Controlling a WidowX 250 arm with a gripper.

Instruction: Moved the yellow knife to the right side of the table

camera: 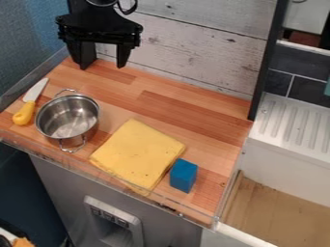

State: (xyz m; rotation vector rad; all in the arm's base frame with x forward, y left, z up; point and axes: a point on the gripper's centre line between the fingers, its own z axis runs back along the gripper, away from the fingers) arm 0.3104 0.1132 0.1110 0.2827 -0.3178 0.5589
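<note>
The end effector [103, 65] hung wide open, empty; I feared it bumping the pot [67, 117] beside the yellow knife [24, 113].

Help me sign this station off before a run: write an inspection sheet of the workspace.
Surface: wooden counter, flat, clear rim along its front.
Job's things: yellow-handled knife at the left end, blade toward the back.
Clutter: metal pot beside the knife; folded yellow cloth, dark specks; blue block at its right edge.
Gripper: open, over the back left.
Cables: black loop above the gripper.
Surroundings: plank-look wall behind; white sink unit right.
</note>
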